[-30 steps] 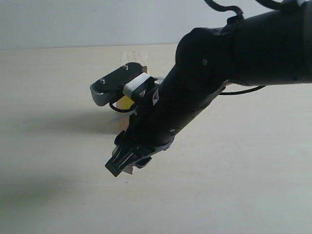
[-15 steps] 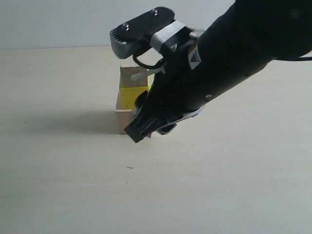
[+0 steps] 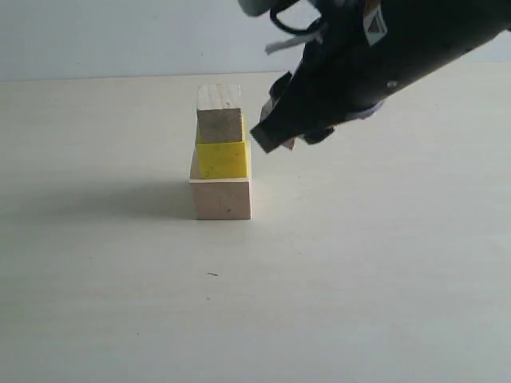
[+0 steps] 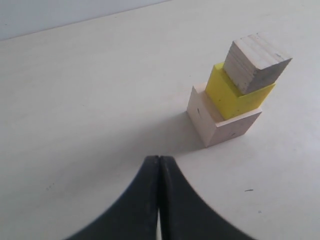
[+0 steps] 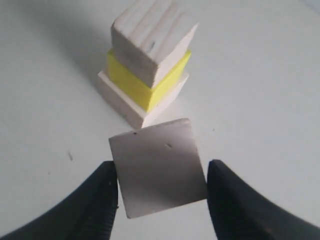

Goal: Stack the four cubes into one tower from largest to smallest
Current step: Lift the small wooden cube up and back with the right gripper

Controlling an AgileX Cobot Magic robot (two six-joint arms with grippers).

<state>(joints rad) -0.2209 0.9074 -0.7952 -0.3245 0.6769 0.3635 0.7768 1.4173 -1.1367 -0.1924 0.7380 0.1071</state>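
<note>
A three-cube tower stands on the table: a large pale wooden cube at the bottom, a bright yellow cube on it, and a smaller bare wooden cube on top. My right gripper is shut on the smallest cube, which sits tilted between the black fingers. In the exterior view this gripper hangs in the air just right of the tower's top, apart from it. My left gripper is shut and empty, high over the table some way from the tower.
The pale tabletop stretches all round the tower, with a tiny dark speck in front. A light wall runs along the back. The bulky black right arm fills the upper right of the exterior view.
My right arm has risen from table level and swung up and right with the smallest cube. The tower it was hiding now shows in full.
</note>
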